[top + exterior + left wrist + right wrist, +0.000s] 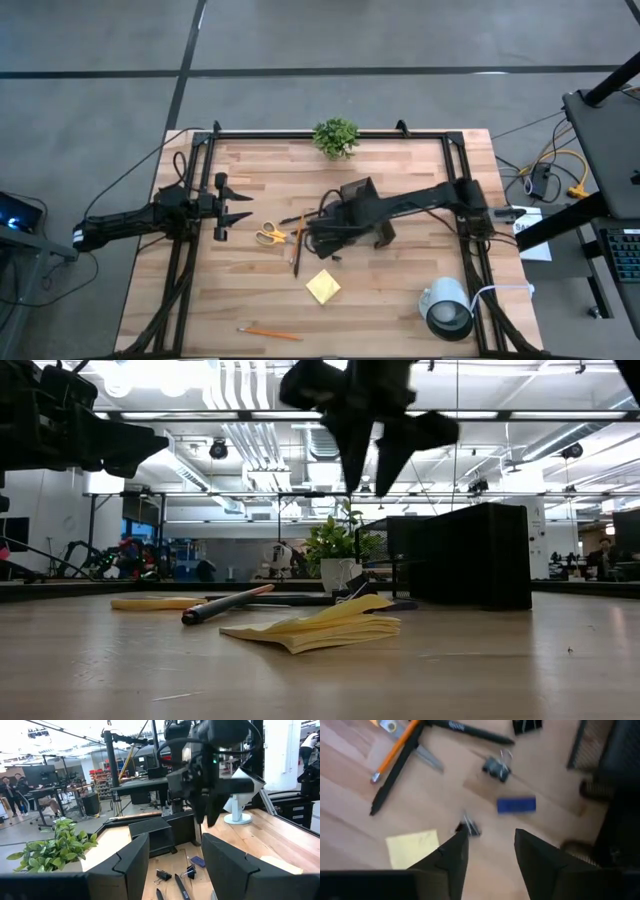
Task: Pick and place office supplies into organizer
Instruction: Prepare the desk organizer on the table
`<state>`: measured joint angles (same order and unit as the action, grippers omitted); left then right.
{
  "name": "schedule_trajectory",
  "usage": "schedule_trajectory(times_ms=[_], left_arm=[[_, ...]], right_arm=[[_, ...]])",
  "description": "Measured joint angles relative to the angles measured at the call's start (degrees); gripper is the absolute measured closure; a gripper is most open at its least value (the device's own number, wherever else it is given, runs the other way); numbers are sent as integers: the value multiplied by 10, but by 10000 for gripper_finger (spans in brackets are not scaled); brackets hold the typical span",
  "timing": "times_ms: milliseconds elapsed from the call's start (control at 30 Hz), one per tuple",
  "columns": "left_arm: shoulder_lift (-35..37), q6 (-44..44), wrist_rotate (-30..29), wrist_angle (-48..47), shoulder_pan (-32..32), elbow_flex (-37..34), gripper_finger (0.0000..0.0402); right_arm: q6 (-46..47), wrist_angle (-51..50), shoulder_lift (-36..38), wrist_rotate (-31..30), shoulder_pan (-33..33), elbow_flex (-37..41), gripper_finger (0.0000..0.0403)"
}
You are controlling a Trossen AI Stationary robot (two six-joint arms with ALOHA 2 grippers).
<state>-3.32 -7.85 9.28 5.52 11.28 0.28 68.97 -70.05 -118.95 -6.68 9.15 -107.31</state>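
Note:
My right gripper hangs open above the table's middle, pointing down and touching nothing; the low view shows it well clear of the table. Below it lie a small dark binder clip, a blue bit, two more clips, dark pens, an orange pencil and the yellow sticky-note pad. Yellow-handled scissors lie left of the pens. The black mesh organizer stands just beyond the gripper. My left gripper waits open at the table's left.
A green plant stands at the far edge. A white lamp stands near the front right. A lone orange pencil lies near the front edge. Black frame rails run along both sides.

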Motion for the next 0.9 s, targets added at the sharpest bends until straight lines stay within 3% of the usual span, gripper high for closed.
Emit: schedule_trajectory(times_ms=[200, 300, 433, 600, 767, 900], left_arm=[[0, 0, 0, 0, 0, 0, 235], [0, 0, 0, 0, 0, 0, 235], [0, 0, 0, 0, 0, 0, 235], [0, 0, 0, 0, 0, 0, 235], [0, 0, 0, 0, 0, 0, 235], [0, 0, 0, 0, 0, 0, 235]], right_arm=[[-136, -60, -67, -59, -21, -120, 291], [-336, -80, -92, -101, -19, -190, 308], [-598, -89, -130, -92, -19, -255, 337], [-649, -130, -181, -37, -57, -273, 373], [-688, -200, -211, -63, -70, -273, 393], [-707, -200, -209, -81, -71, -273, 394]])
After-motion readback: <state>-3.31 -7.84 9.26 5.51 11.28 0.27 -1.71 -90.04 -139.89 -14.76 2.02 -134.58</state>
